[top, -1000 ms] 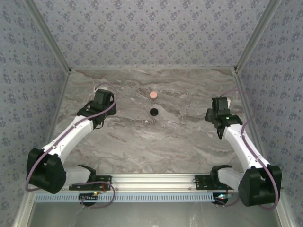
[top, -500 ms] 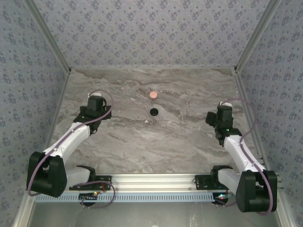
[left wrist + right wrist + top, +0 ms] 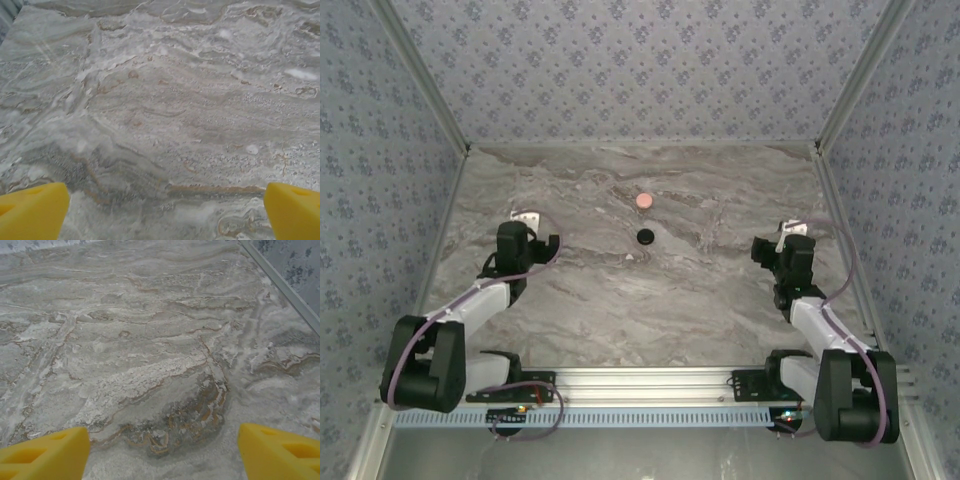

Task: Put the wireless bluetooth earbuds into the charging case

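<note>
Spread wide and empty at left pincer [image 3: 164, 207] and right pincer [image 3: 162, 447]. Guessing the earbuds [image 3: 633, 257] in a faint speck beside the black disc [image 3: 645, 236] on the worktop [image 3: 720, 300]. Likely light, hard, slick; best pinched across the stem.

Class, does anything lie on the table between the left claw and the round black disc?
Nothing visible does: bare table separates the open left claw from the black disc; the pink disc lies beyond it.
</note>
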